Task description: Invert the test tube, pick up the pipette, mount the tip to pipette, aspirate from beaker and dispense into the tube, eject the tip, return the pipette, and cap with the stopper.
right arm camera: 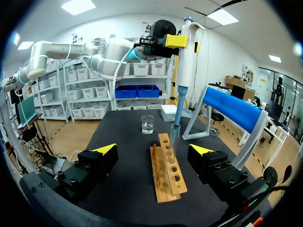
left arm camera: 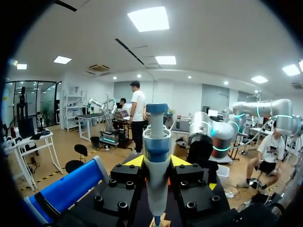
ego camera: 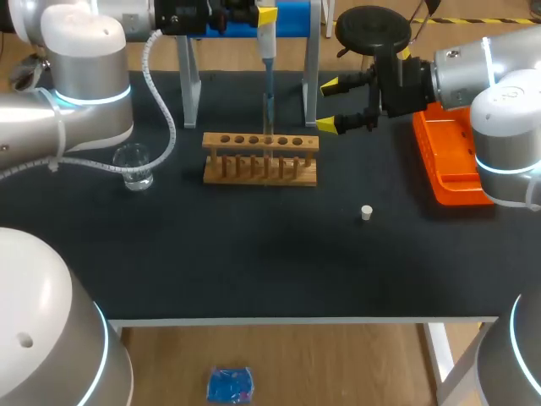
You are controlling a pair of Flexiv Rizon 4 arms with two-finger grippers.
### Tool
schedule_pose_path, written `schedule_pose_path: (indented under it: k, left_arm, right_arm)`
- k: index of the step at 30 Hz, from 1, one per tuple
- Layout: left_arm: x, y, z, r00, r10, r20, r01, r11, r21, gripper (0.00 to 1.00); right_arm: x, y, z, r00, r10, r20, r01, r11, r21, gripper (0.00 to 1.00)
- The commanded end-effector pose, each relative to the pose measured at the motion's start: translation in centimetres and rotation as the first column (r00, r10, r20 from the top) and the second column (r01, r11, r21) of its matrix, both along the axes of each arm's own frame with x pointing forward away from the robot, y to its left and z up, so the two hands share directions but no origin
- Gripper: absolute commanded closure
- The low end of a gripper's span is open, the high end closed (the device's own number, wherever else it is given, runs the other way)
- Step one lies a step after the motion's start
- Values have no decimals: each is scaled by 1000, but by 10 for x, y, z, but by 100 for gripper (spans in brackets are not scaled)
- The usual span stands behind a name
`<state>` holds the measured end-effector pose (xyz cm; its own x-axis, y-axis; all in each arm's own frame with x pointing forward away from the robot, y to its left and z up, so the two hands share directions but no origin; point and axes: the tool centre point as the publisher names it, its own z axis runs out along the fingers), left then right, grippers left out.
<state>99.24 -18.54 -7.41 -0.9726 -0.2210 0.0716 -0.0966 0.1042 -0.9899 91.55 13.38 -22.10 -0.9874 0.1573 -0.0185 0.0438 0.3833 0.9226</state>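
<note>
Well back from the front edge of the surface, you have the stopper (ego camera: 366,212) lying loose, right of the middle and well apart from the wooden rack (ego camera: 260,159), so capping is not yet done. Behind it, the rack stands mid-surface with the test tube (right arm camera: 173,137) upright in one of its holes. I judge the inverting step finished. The beaker (ego camera: 133,167) sits toward the left edge, about level with the rack. Your right pincer (ego camera: 338,105) hovers just right of the rack, fingers spread wide and holding nothing. Farther back, your left pincer (ego camera: 264,17) is clamped on the pipette (ego camera: 267,51), which hangs vertical over the rack. This looks like the dispense step. Ejecting the tip, returning the pipette and capping remain.

The right wrist view shows you the pipette's tip at or just inside the tube's mouth, which the head view barely resolves. The left wrist view shows both fingers pressed against the pipette's body. Only the head view shows the stopper.
</note>
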Motion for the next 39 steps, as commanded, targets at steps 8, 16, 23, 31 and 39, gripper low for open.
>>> schedule_pose_path:
  k: [8, 16, 23, 31, 39]
  left_arm:
    - [-1, 0, 1, 1000, 1, 0, -1, 1000, 1, 100]
    - [-1, 0, 1, 1000, 1, 0, -1, 1000, 1, 100]
    - [-1, 0, 1, 1000, 1, 0, -1, 1000, 1, 100]
    - [-1, 0, 1, 1000, 1, 0, -1, 1000, 1, 100]
    - [-1, 0, 1, 1000, 1, 0, -1, 1000, 1, 100]
  right_arm:
    - [0, 0, 0, 1000, -1, 1, 1, 1000, 1, 0]
    - [-1, -16, 25, 999, -13, 32, 13, 1000, -17, 0]
    - [1, -37, 94, 993, -75, 92, 85, 991, -104, 0]
    - [14, -33, 184, 977, -198, 80, 205, 974, -98, 0]
    - [17, -23, 207, 976, -202, 85, 209, 974, -82, 0]
